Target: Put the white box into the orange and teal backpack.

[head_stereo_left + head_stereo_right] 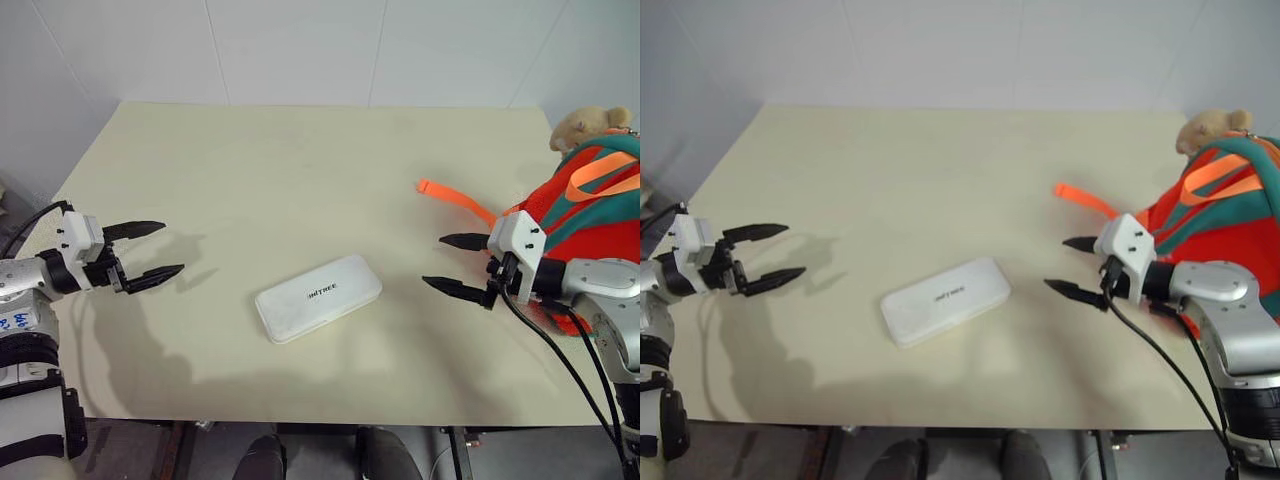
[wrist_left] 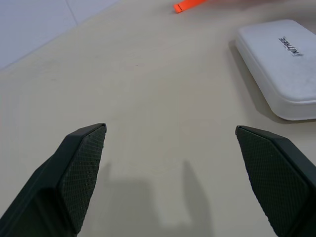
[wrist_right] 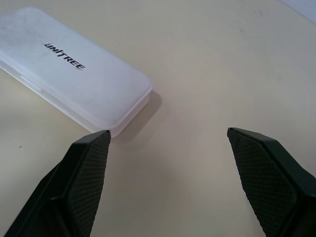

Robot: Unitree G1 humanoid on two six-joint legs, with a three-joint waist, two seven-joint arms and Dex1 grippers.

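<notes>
Overhead, the head camera's left eye shows the white box [image 1: 318, 297] lying flat near the middle of the pale table [image 1: 270, 170], toward its near edge, its long side running diagonally and its lettered lid up. At the table's right side stands the orange and teal backpack [image 1: 590, 195], with a tan plush toy [image 1: 585, 125] at its top and an orange strap [image 1: 455, 200] trailing across the table toward the middle. The left tool [image 1: 150, 252] hovers over the table's left part, well apart from the box, its two black fingers spread wide and holding nothing. The right tool [image 1: 455, 264] hangs just in front of the backpack, fingers likewise spread and empty, pointing toward the box with a clear gap between them.

From the right eye the same layout appears, the box sitting between the two tools.

Along the left wrist, both fingers [image 2: 81, 173] stand wide apart above bare table, with the box's end and the strap's tip beyond them.

Along the right wrist, the fingers [image 3: 89, 173] are spread too, and the box's nearest corner lies just past one fingertip, not touching it.
</notes>
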